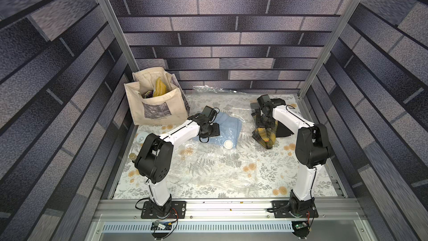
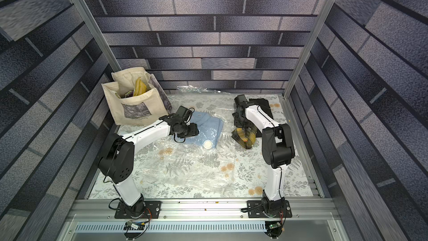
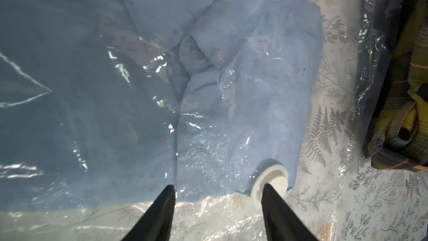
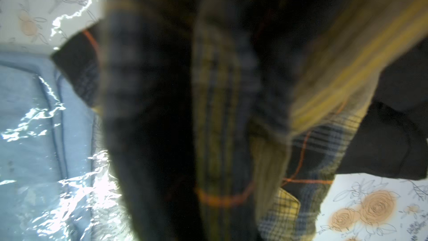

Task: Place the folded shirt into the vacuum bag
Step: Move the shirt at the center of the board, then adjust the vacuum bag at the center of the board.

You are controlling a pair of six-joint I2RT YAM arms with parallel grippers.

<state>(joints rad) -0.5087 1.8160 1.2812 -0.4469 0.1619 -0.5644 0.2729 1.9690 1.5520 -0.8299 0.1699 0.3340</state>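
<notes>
The vacuum bag (image 1: 208, 165) lies flat across the flowered table as clear crinkly plastic, with its white valve cap (image 1: 228, 144) facing up. A light blue shirt (image 1: 229, 124) lies under its top layer of plastic. My left gripper (image 3: 220, 195) hovers open just above the plastic at the blue shirt's near edge, one fingertip (image 3: 275, 200) in front of the valve cap (image 3: 273, 179). To the right of the bag, my right gripper (image 1: 264, 122) is shut on a bunched yellow-and-dark plaid shirt (image 1: 266, 136). That cloth (image 4: 220, 112) fills the right wrist view and hides the fingers.
A cream tote bag (image 1: 157, 103) holding a few items stands at the back left. A black folded garment (image 1: 283, 130) lies behind the plaid shirt, near the right frame post. The bag's far edge (image 1: 208, 88) curls up against the back wall. Small round objects (image 1: 141, 137) sit by the left arm.
</notes>
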